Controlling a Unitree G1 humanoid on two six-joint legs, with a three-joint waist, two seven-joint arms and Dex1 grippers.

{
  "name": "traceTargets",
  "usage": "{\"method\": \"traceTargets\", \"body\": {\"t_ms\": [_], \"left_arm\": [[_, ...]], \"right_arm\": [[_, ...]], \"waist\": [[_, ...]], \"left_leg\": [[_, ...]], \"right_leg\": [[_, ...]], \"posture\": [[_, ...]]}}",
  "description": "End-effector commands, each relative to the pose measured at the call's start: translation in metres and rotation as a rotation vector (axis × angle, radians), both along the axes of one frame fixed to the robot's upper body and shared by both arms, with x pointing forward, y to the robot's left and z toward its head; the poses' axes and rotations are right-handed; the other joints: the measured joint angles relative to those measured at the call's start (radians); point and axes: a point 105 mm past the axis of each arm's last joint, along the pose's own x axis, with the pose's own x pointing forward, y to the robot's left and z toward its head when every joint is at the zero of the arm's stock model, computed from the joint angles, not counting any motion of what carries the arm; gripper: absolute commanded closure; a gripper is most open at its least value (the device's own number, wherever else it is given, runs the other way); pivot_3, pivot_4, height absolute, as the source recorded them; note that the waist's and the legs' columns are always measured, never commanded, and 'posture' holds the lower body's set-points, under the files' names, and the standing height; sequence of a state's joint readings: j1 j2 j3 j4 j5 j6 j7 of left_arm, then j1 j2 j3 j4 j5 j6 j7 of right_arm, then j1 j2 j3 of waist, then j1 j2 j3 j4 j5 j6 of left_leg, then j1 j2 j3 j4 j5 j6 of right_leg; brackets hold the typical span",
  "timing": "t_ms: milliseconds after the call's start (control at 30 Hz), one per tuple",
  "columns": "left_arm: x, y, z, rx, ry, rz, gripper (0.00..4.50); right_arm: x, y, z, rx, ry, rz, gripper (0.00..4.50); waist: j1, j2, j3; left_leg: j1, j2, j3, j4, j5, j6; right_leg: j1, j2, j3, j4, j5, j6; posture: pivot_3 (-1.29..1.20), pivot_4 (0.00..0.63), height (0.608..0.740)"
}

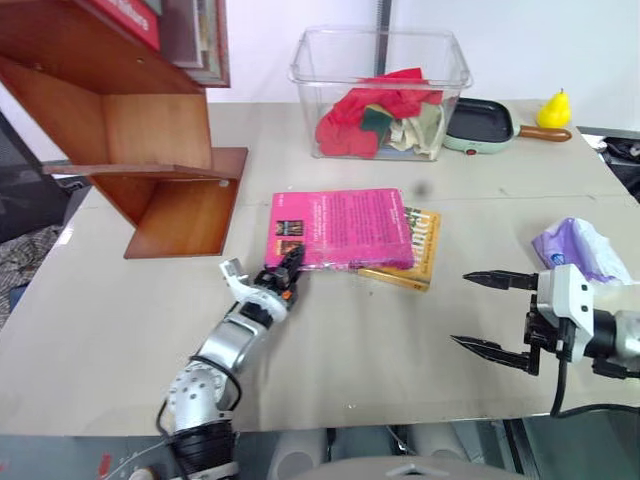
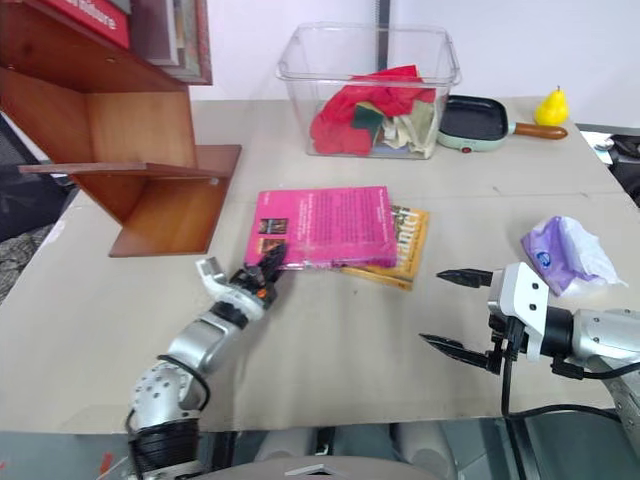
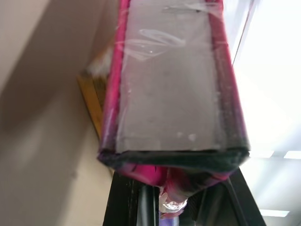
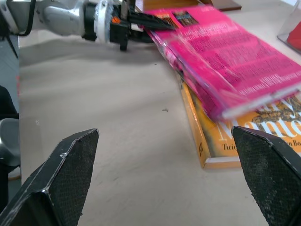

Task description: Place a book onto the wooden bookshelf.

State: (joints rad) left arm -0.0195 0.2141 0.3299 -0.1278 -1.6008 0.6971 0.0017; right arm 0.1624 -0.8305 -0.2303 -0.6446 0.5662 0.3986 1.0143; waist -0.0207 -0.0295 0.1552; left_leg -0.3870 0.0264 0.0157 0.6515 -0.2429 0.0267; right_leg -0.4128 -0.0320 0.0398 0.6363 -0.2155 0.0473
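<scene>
**Left pincer clamping the pink book's near corner**

Lying mid-counter: the book (image 1: 340,228), tilted, its gripped left end raised, overlapping a yellow-orange book (image 1: 410,250) beneath its right side. Left pincer (image 1: 290,268) closing tight on the book's near-left corner, cover and pages pinched between the black fingers (image 4: 150,21); confirming the same in the left wrist view, book edge filling the space just ahead of the fingers. Right pincer (image 1: 495,312) hanging wide open and empty over the counter's near-right part, well apart from both books. Standing at the counter's far-left corner: the wooden bookshelf (image 1: 150,130), slanted boards, lower bay open toward the book. Sitting at the far edge: a clear bin (image 1: 380,90) of cloth.

Judging the step: lifting and carrying left toward the shelf. Gripping only a corner, so expecting the thick book to droop and swing. Advising: raising slowly, peeling clear of the yellow-orange book without dragging it, keeping the spine leading, tilting to match the slanted board before sliding in.
</scene>
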Motion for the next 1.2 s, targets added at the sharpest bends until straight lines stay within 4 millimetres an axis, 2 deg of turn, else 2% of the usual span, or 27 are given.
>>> {"method": "traceTargets", "body": {"t_ms": [33,100,133,233,333,433,533,633,767,867,1067,1200], "left_arm": [[-0.001,0.038,0.043,0.150,-0.184,0.076,4.32],[-0.003,0.049,0.075,0.223,-0.299,0.079,4.32],[-0.006,0.048,0.091,0.299,-0.373,0.041,4.32],[-0.023,0.025,0.145,0.640,-0.641,-0.126,4.32],[-0.032,0.004,0.184,0.836,-0.785,-0.239,4.32],[-0.044,-0.020,0.205,0.971,-0.885,-0.333,4.32],[-0.041,-0.033,0.222,1.222,-1.012,-0.252,4.32],[-0.038,-0.031,0.247,1.666,-1.225,-0.063,4.32],[-0.048,-0.019,0.274,2.119,-1.417,0.030,4.32],[-0.058,-0.018,0.282,2.232,-1.449,-0.043,4.32],[-0.078,0.003,0.298,2.384,-1.199,-0.231,4.32],[-0.087,0.019,0.296,2.491,-1.034,-0.345,4.32]], "right_arm": [[0.004,0.004,0.005,0.010,-0.043,0.027,0.00],[0.008,0.004,0.005,0.016,-0.048,0.035,0.00],[0.010,0.004,0.005,0.021,-0.052,0.040,0.00],[0.017,0.004,0.011,0.055,-0.068,0.053,0.00],[0.024,0.002,0.020,0.091,-0.089,0.061,0.00],[0.035,-0.002,0.029,0.134,-0.115,0.040,0.00],[0.041,-0.005,0.029,0.132,-0.127,0.036,0.00],[0.046,-0.009,0.040,0.168,-0.159,0.023,0.00],[0.058,-0.019,0.050,0.196,-0.203,-0.011,0.00],[0.069,-0.024,0.052,0.196,-0.217,-0.021,0.00],[0.097,-0.020,0.053,0.197,-0.248,0.003,0.00],[0.102,-0.020,0.057,0.210,-0.264,0.021,0.00]], "waist": [[0.003,-0.002,0.001],[0.008,-0.003,0.002],[0.010,-0.004,0.004],[0.015,-0.007,0.009],[0.026,-0.007,0.011],[0.030,-0.006,0.012],[0.034,-0.003,0.015],[0.034,-0.002,0.016],[0.021,0.000,0.020],[0.017,0.002,0.022],[0.006,-0.001,0.024],[0.006,0.002,0.026]], "left_leg": [[-0.002,0.000,0.000,0.000,0.000,0.000],[-0.009,0.001,-0.001,0.000,0.000,0.000],[-0.010,0.001,0.000,0.000,0.000,0.000],[-0.014,0.001,0.001,0.000,0.000,0.000],[-0.017,0.000,0.001,-0.001,0.000,0.000],[-0.019,-0.002,0.001,-0.001,-0.001,0.000],[-0.020,-0.004,0.002,-0.001,-0.001,0.001],[-0.020,-0.004,0.000,-0.001,-0.001,0.001],[-0.019,-0.003,0.001,-0.003,-0.001,0.001],[-0.020,-0.003,0.002,-0.003,-0.001,0.001],[-0.024,-0.003,0.003,0.000,-0.001,0.001],[-0.028,-0.003,0.003,0.001,-0.001,0.001]], "right_leg": [[-0.001,0.000,-0.001,-0.001,0.000,0.000],[-0.006,-0.001,-0.002,-0.003,0.000,0.000],[-0.007,-0.001,-0.002,-0.004,0.000,0.000],[-0.008,-0.003,-0.003,-0.007,0.003,-0.004],[-0.009,-0.006,-0.003,-0.011,0.003,-0.004],[-0.009,-0.008,-0.002,-0.014,0.002,-0.003],[-0.009,-0.009,-0.002,-0.014,0.002,-0.001],[-0.010,-0.005,-0.004,-0.013,0.001,-0.001],[-0.011,-0.003,-0.002,-0.011,0.001,-0.001],[-0.012,-0.003,-0.002,-0.011,0.001,-0.001],[-0.015,-0.003,-0.002,-0.010,0.002,0.002],[-0.020,-0.003,-0.001,-0.009,0.005,0.006]], "posture": [[0.00,0.150,0.740],[0.00,0.150,0.740],[0.00,0.150,0.740],[0.00,0.150,0.740],[0.00,0.150,0.740],[0.00,0.150,0.740],[0.00,0.150,0.740],[0.00,0.150,0.740],[0.00,0.150,0.740],[0.00,0.150,0.740],[0.00,0.150,0.740],[0.00,0.150,0.740]]}}
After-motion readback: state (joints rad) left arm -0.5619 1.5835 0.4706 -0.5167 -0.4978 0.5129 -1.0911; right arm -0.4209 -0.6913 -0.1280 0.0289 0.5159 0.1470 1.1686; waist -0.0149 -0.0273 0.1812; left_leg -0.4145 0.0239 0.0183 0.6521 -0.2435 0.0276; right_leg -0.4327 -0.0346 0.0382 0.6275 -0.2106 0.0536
